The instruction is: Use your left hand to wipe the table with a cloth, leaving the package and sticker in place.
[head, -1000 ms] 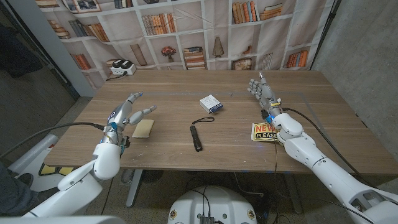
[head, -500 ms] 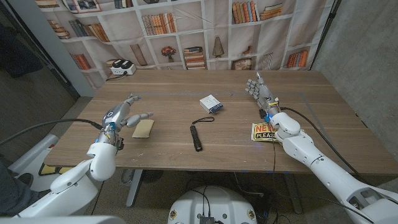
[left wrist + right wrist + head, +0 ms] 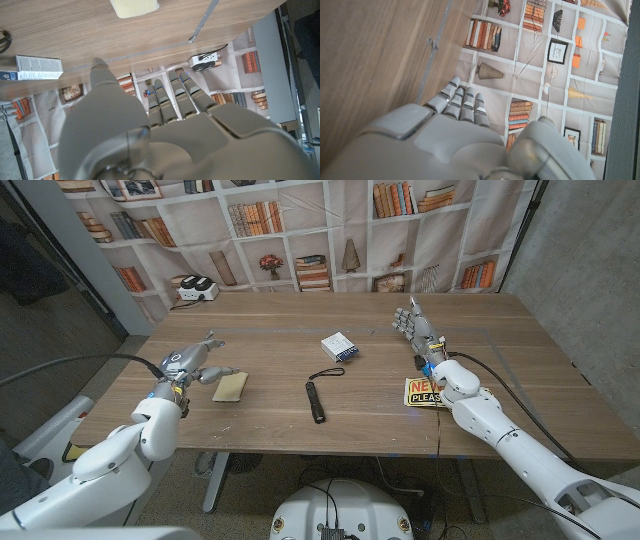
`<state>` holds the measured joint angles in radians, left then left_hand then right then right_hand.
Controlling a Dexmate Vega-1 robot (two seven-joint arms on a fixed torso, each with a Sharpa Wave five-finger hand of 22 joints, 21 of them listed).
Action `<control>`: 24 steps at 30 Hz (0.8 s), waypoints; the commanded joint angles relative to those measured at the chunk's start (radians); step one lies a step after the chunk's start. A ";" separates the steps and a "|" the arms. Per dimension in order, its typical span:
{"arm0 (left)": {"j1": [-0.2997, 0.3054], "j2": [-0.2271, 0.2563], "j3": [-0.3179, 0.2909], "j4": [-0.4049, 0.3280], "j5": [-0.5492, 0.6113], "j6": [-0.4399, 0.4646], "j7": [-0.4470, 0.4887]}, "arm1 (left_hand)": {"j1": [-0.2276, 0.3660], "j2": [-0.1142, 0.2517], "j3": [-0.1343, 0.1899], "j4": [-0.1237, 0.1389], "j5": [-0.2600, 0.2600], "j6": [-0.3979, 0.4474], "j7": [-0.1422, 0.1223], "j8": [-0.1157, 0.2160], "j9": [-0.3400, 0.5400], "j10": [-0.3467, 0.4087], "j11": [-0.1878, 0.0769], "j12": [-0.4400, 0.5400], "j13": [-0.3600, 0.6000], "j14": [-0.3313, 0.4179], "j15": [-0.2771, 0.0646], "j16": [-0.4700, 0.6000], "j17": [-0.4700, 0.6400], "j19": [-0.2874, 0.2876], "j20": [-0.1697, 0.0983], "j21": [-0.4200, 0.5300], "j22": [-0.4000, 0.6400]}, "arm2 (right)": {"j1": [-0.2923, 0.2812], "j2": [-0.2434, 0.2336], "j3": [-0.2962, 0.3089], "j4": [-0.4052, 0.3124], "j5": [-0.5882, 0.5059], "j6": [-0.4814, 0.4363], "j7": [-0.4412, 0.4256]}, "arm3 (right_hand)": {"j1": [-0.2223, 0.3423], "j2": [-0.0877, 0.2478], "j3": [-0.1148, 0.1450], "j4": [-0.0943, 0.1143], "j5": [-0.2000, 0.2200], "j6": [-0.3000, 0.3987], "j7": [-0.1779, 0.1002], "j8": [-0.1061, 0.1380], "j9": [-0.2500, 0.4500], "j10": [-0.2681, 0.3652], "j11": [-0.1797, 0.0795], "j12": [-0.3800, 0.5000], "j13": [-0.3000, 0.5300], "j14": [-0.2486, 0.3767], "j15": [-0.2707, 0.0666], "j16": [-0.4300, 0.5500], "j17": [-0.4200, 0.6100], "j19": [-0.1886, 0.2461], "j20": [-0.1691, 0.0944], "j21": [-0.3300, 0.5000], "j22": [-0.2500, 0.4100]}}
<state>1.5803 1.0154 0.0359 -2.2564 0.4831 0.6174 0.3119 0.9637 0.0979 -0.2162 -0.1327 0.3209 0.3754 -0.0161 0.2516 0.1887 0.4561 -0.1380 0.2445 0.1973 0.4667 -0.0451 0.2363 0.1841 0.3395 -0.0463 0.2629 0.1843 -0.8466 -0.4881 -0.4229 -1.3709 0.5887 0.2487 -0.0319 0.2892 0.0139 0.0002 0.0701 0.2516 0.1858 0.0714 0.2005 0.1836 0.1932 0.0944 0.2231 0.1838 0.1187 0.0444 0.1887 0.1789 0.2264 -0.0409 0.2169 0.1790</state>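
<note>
Just beside the small yellow cloth hovers the left hand, fingers spread and empty; the cloth looks soft, light and likely to bunch, best pressed from above.

The cloth lies on the left part of the table, just to the right of the left hand, whose fingers reach toward it. Near the middle of the table lies a flashlight, and behind it, a little to the right, sits the package. The sticker lies on the right side near the front edge, partly under the right arm. The right hand stands behind the sticker, to the right of the package.
</note>
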 commanded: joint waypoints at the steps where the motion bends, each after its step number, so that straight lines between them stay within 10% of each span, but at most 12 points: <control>1: -0.040 0.116 0.030 -0.051 0.038 0.141 -0.133 | 0.029 0.001 0.007 -0.007 -0.002 0.021 -0.012 0.003 0.006 0.000 0.000 -0.005 0.003 -0.012 -0.067 -0.011 0.004 -0.004 -0.023 -0.005 0.003 | 0.012 0.015 -0.007 0.019 0.003 -0.004 -0.001 | 0.008 0.000 -0.002 -0.002 -0.002 0.008 0.005 0.001 0.006 0.011 0.004 0.001 0.005 0.009 0.001 0.002 0.004 0.007 -0.001 0.000 0.005; 18: -0.235 0.275 0.211 -0.064 -0.021 0.275 -0.321 | 0.061 -0.003 0.000 0.005 -0.025 0.098 -0.036 0.015 0.009 0.034 -0.025 -0.011 0.006 0.017 -0.084 -0.015 0.007 0.005 -0.038 -0.012 0.004 | 0.025 0.024 -0.010 0.034 0.007 -0.018 -0.005 | 0.009 0.004 -0.002 -0.003 -0.004 0.009 0.005 0.000 0.006 0.013 0.003 0.001 0.005 0.011 0.002 0.002 0.005 0.009 -0.002 -0.002 0.005; 24: -0.289 0.309 0.272 -0.063 -0.043 0.288 -0.336 | 0.092 0.021 0.014 -0.001 -0.023 0.103 -0.034 0.011 0.010 0.045 0.006 -0.012 0.006 0.022 -0.085 -0.017 0.008 0.007 -0.029 -0.014 0.005 | 0.027 0.026 -0.012 0.031 0.005 -0.022 -0.008 | 0.009 0.005 -0.002 -0.003 -0.005 0.010 0.005 0.000 0.006 0.013 0.003 0.001 0.005 0.011 0.003 0.002 0.005 0.010 -0.002 -0.002 0.005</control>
<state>1.3967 1.2524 0.1995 -2.3187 0.4748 0.8612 0.0344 1.0397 0.1011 -0.2107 -0.1321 0.2986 0.4737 -0.0536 0.2594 0.1933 0.4994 -0.1356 0.2279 0.1979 0.4828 -0.0466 0.2129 0.1888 0.3341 -0.0408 0.2473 0.1842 -0.8260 -0.4665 -0.4306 -1.3417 0.5952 0.2341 -0.0364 0.2892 0.0138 0.0002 0.0702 0.2476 0.1857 0.0714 0.2005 0.1888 0.1984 0.0996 0.2231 0.1837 0.1202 0.0462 0.1886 0.1789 0.2264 -0.0409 0.2169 0.1790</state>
